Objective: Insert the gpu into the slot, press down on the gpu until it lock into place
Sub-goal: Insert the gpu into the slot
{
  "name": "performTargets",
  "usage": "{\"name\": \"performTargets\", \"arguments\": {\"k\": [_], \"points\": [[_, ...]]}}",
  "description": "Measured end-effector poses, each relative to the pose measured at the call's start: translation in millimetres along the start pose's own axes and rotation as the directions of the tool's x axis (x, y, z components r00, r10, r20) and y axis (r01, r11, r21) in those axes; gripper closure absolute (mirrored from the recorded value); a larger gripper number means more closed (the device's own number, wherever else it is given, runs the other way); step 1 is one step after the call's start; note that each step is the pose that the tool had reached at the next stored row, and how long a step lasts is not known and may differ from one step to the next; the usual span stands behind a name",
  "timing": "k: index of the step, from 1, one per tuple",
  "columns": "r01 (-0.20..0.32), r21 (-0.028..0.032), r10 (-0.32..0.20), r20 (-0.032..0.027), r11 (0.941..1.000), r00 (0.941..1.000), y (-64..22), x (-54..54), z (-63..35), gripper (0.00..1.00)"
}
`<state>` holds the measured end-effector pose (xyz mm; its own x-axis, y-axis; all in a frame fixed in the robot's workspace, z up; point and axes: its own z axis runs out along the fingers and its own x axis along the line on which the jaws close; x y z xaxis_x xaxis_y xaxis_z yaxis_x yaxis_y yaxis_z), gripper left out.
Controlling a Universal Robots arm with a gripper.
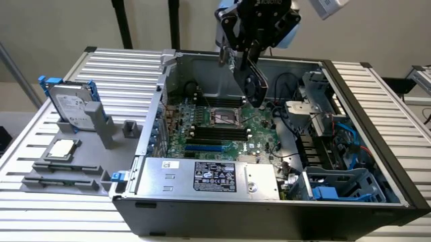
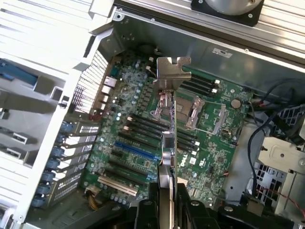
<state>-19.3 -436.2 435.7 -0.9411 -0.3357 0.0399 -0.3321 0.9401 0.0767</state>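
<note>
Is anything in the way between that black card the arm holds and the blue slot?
Nothing visible. The gripper holds the gpu in the air above the motherboard, and the slot lies bare, with no cable or part across it.

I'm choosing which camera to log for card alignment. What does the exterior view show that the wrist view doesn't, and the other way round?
Exterior view: the labelled power supply, and how the gpu, held by the gripper, hangs clear above the motherboard. Wrist view: the gpu's metal bracket seen edge-on, and the rear expansion covers beside the board. Both: the gpu, the empty blue slot and the CPU socket.
</note>
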Motion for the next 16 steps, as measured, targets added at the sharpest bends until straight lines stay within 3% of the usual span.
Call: {"name": "performTargets", "arguments": {"k": [4,8,12,16], "points": [[0.072,0.0027,-0.072,-0.0057,0.9974,0.9974,-0.1,0.0,0.8,0.74],[0.145,0.0050,-0.144,-0.0116,0.9895,0.9894,-0.2,-0.1,1.9,0.74],[0.216,0.0069,-0.216,-0.0176,0.9764,0.9763,-0.2,-0.1,3.0,0.74],[0.287,0.0083,-0.287,-0.0238,0.9579,0.9577,-0.3,-0.2,4.3,0.74]]}}
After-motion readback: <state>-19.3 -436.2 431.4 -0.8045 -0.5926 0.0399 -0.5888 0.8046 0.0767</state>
